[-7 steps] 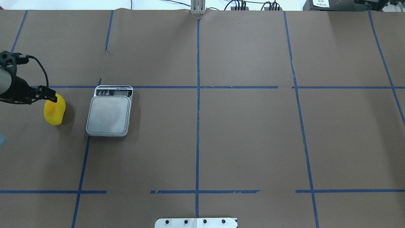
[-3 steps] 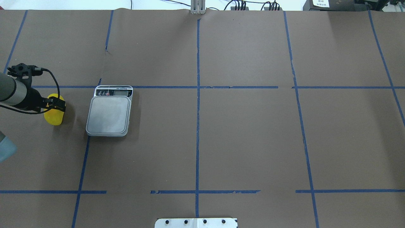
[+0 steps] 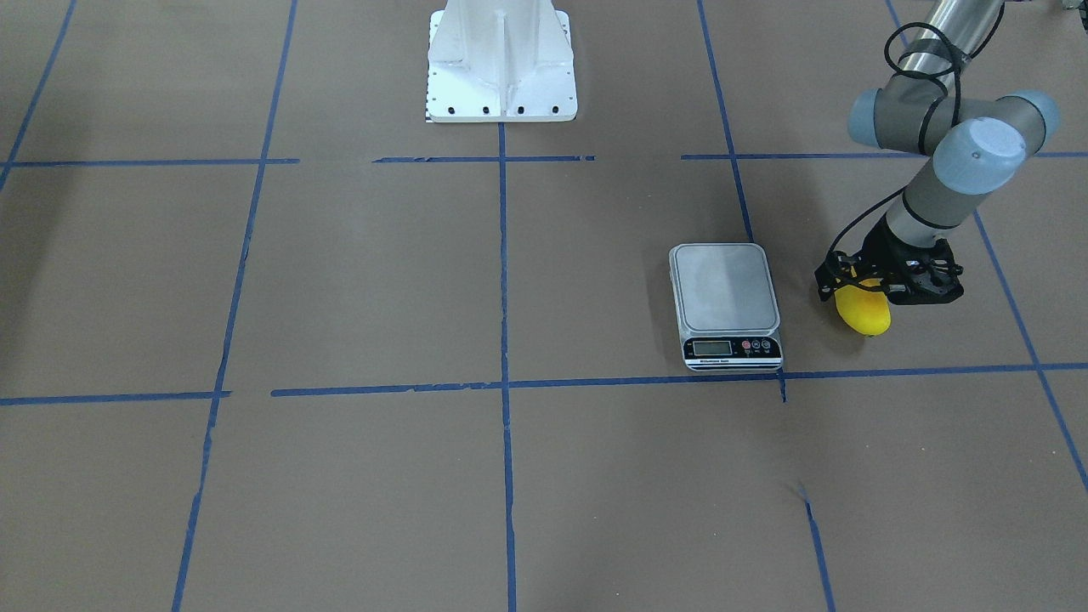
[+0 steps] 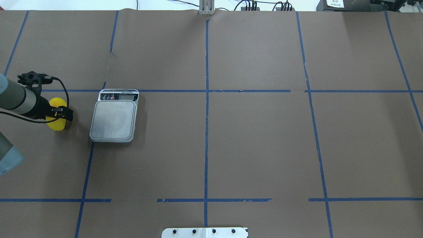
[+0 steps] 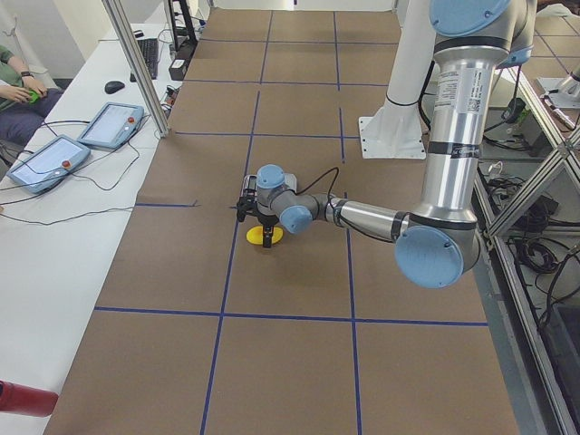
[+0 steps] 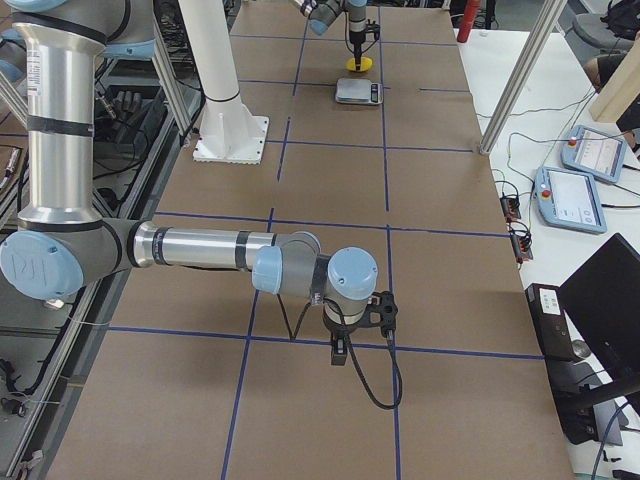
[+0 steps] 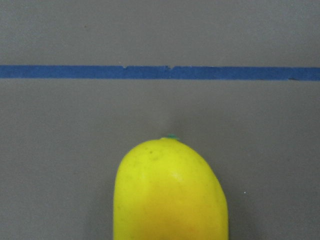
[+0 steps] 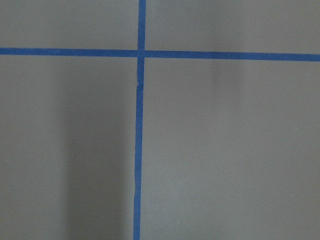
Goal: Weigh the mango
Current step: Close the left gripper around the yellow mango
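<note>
The yellow mango (image 4: 58, 125) lies on the brown table left of the grey kitchen scale (image 4: 114, 119), apart from it. It also shows in the front view (image 3: 867, 314) and fills the lower middle of the left wrist view (image 7: 170, 195). My left gripper (image 4: 62, 112) points down over the mango's middle, its black fingers straddling it and looking open. The scale's platform (image 3: 725, 285) is bare. My right gripper (image 6: 340, 348) shows only in the exterior right view, low over the table far from the scale; I cannot tell if it is open or shut.
Blue tape lines (image 4: 206, 99) grid the brown table cover. The robot's white base plate (image 3: 501, 59) stands at the table's near edge. The right wrist view shows only a tape crossing (image 8: 141, 52).
My left gripper has moved right and toward the near side, from the mango's far left end to over its middle, now covering most of it. The mango and scale have not moved.
</note>
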{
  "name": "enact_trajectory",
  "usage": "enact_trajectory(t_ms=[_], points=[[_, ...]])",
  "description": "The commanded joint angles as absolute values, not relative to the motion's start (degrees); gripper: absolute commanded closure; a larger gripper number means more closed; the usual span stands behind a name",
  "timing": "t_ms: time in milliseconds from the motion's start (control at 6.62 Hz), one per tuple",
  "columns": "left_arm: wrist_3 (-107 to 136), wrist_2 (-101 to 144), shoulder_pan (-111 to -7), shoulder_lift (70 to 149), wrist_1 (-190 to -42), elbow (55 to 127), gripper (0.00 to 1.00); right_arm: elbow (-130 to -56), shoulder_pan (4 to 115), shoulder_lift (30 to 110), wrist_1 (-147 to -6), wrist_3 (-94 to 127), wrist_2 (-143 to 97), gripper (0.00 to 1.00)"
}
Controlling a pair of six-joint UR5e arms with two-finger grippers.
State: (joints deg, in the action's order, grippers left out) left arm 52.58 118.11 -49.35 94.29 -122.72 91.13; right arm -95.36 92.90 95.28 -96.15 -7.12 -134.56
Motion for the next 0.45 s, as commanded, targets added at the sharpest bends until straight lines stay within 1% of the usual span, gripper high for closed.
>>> enact_trajectory(t_ms=[0,302], points=[[51.6,118.4,-50.0,93.1,-122.5,94.6,1.0,-95.4,92.9,95.3,-96.1,-7.1,-134.6,0.0],[50.7,118.7,-52.8,85.6,-121.7,104.5,1.0,-95.4,92.9,95.3,-96.2,-7.1,-134.6,0.0]])
